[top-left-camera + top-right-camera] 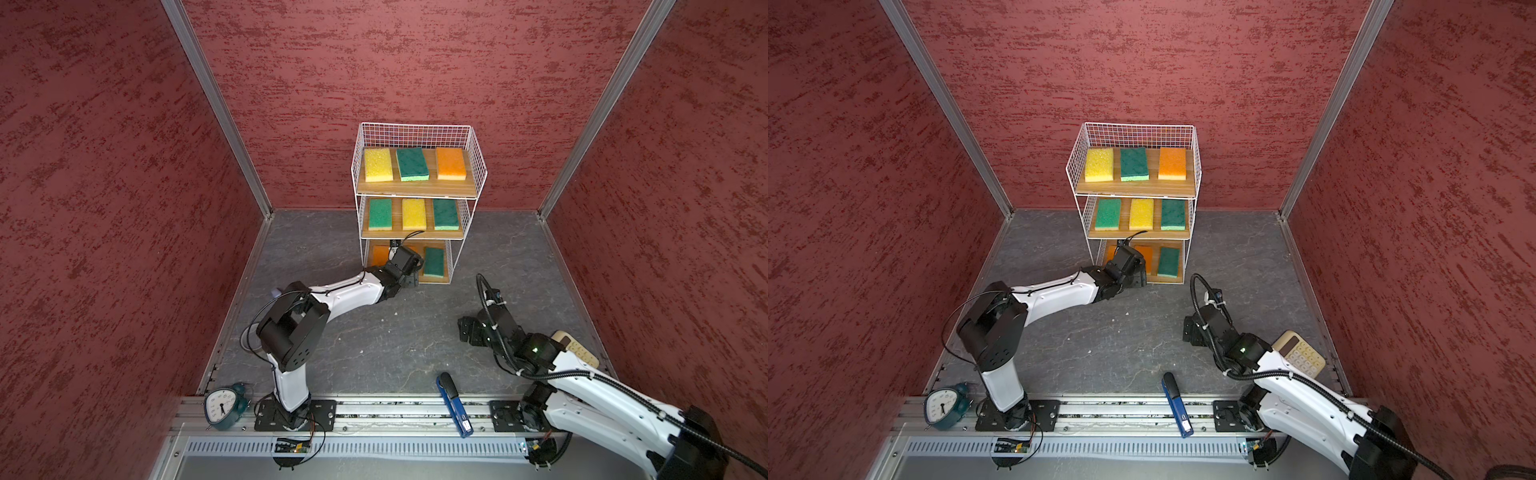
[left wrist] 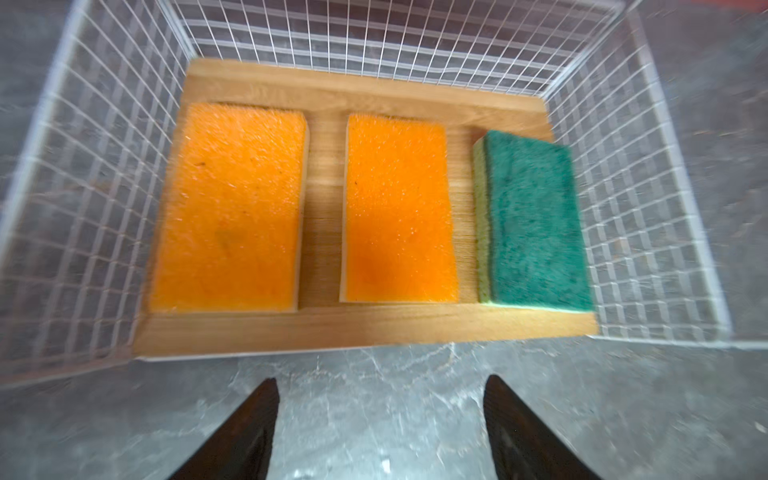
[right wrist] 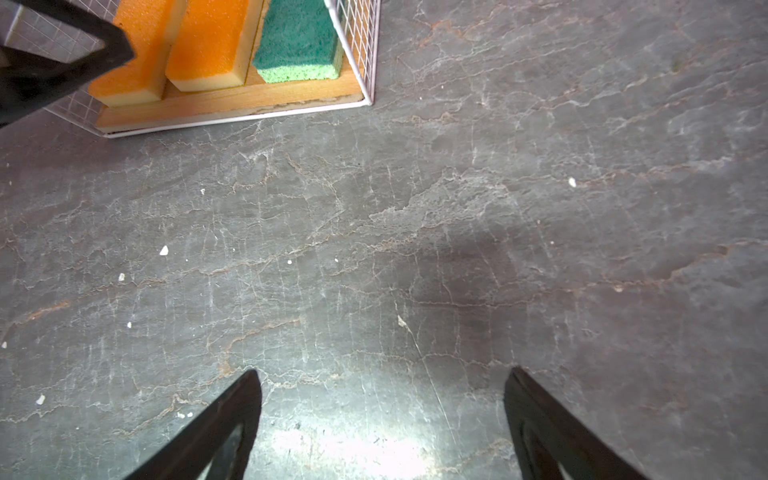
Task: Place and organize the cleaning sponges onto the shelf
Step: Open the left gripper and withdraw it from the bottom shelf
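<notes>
- Cleaning sponges (image 1: 412,164) are all lying flat on the shelf (image 1: 415,135), three to a tier, side by side with gaps between them. The shelf is standing on the grey surface (image 1: 395,332) by the back wall.
- Its top tier is carrying yellow, green and orange, and the middle tier green, yellow and green. The bottom tier is carrying an orange sponge (image 2: 232,212), a second orange sponge (image 2: 399,208) and a green sponge (image 2: 536,224).
- The left arm (image 1: 353,291) is rising from its base on the near rail and bending at the elbow. Its white forearm is stretching toward the bottom tier, with the wrist hanging at that tier's open front.
- The left claw (image 2: 381,380) is facing into the bottom tier, its jaws standing apart and empty. Its fingertips are hovering over bare surface just in front of the wooden board.
- The right arm (image 1: 615,407) is reaching in from the near right corner, folded low. Its wrist is tipping downward in front of the shelf and to its right.
- The right claw (image 3: 383,372) is pointing down at bare surface, jaws spread wide and gripping nothing. In the right wrist view the shelf's front corner is lying well apart from the fingertips.
</notes>
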{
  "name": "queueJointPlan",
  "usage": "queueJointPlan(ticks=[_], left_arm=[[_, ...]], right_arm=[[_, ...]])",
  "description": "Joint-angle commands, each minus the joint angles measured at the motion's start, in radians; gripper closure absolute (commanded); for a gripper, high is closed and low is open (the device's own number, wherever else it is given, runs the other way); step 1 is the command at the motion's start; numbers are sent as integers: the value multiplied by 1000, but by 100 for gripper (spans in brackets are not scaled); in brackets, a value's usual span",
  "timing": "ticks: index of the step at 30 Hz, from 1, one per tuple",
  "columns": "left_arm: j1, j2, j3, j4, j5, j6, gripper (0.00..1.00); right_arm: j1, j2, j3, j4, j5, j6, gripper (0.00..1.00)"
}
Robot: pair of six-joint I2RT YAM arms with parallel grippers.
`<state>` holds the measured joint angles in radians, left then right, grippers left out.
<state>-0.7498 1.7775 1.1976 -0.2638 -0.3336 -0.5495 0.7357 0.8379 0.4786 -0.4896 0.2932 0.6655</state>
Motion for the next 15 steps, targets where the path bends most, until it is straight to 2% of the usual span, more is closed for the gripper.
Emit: queueJointPlan(ticks=[1, 7, 15], left_arm=[[-36, -104, -43, 8, -12, -3, 23], [-39, -307, -186, -38, -15, -13, 24], [0, -556, -360, -77, 34, -12, 24]], right_arm=[[-6, 11, 47, 48, 23, 31, 10], [-4, 88, 72, 140, -16, 70, 20], [-3, 191, 119, 210, -15, 129, 24]])
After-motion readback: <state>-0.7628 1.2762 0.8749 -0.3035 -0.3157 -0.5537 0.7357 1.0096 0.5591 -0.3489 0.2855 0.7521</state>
